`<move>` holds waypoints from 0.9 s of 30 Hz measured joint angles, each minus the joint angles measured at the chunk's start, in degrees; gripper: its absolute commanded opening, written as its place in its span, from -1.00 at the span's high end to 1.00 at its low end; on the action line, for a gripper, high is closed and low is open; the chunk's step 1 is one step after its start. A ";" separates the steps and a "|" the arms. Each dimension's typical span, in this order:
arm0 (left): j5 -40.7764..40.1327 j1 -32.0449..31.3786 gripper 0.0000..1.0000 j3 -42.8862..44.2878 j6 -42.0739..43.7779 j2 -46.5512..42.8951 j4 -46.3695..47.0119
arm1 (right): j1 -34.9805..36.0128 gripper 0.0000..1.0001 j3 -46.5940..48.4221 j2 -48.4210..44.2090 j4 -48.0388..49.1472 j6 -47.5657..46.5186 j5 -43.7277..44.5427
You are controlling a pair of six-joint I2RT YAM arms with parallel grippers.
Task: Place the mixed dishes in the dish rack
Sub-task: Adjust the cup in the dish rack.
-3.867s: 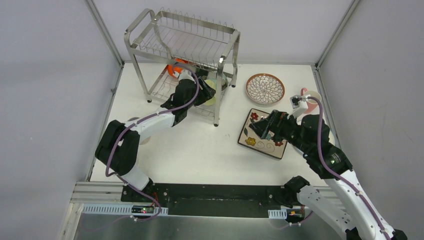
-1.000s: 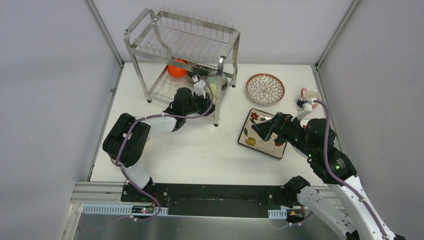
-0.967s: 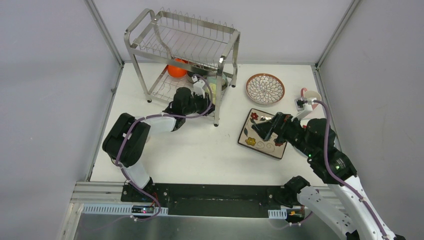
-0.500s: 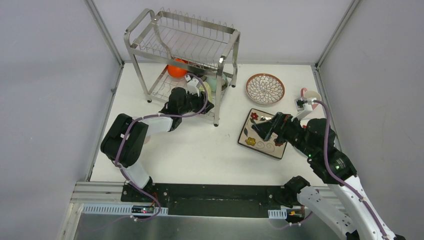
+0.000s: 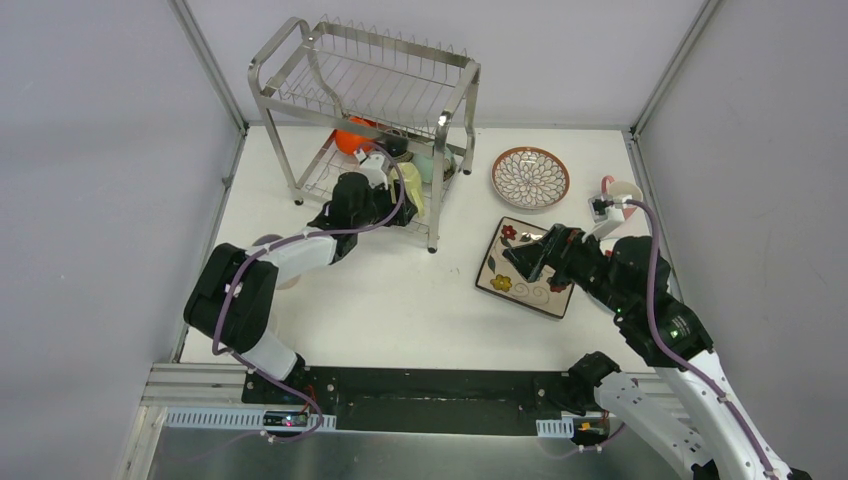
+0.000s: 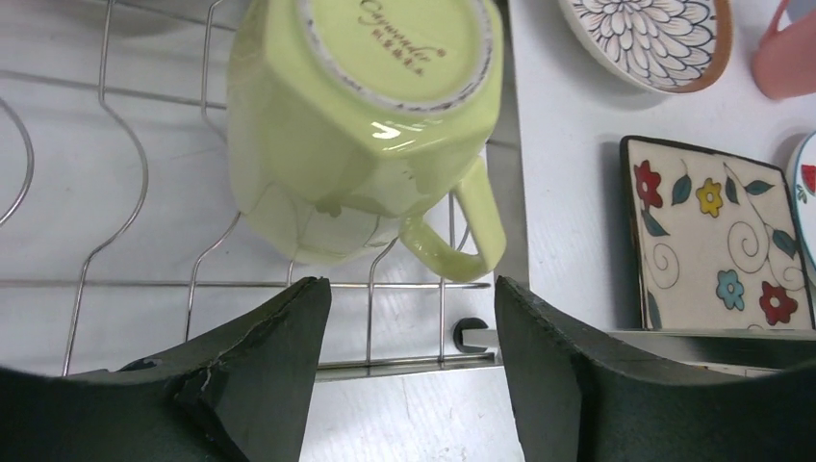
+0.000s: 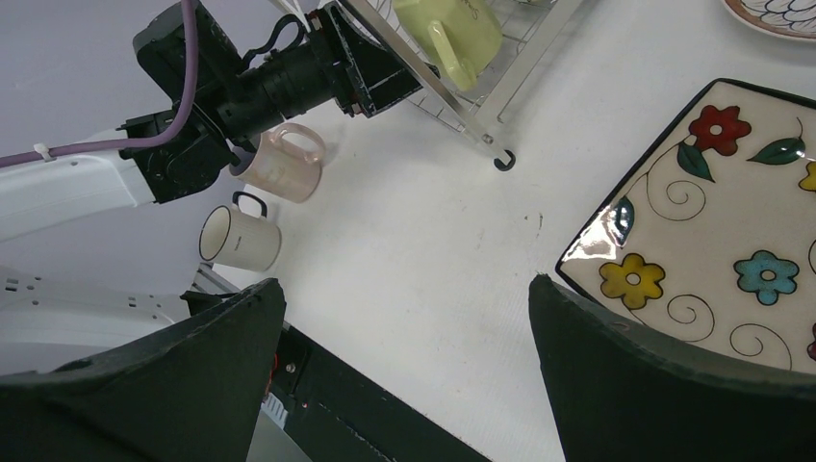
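Top view, rack (image 5: pixel 370 85): stands at 11 o'clock on the tabletop (image 5: pixel 400 300).
Top view, orange bowl (image 5: pixel 350 138): on the lower tier, at the far side.
Top view, green mug (image 5: pixel 412 188): on the lower tier at its right end, just past the left claw.
Top view, left claw (image 5: pixel 393 203): reaches into the lower tier from 7 o'clock; its spread is hard to read here.
Top view, petal plate (image 5: pixel 530 178): flat at 1 o'clock, apart from the rack.
Top view, square plate (image 5: pixel 520 275): flat at 3 o'clock, partly under the right claw (image 5: pixel 530 255).
Left wrist, left claw: spread wide and holding nothing, fingers at 7 and 5 o'clock.
Left wrist, green mug: at 12 o'clock, tipped over on the rack wires with its base to the camera and its handle toward 5 o'clock, clear of both fingers.
Left wrist, plates: petal plate at 1 o'clock, square plate at 3 o'clock, both outside the rack.
Right wrist, right claw: spread wide and holding nothing; I cannot tell whether the right finger touches the square plate.
Right wrist, square plate: at 3 o'clock on the tabletop.
Right wrist, pink mug (image 7: pixel 284 162) and white mug (image 7: pixel 241 239): near each other at 9 o'clock, beside the left arm (image 7: pixel 87 183).
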 measured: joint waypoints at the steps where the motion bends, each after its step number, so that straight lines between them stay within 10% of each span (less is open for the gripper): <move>1: -0.63 0.00 -0.32 0.11 -0.26 0.00 -0.63 | 0.00 -0.99 0.00 0.07 0.00 0.02 -0.04; 27: -18.58 -7.39 -0.15 12.87 -1.68 7.91 -8.83 | 0.00 -0.99 0.00 0.17 0.00 -0.04 0.09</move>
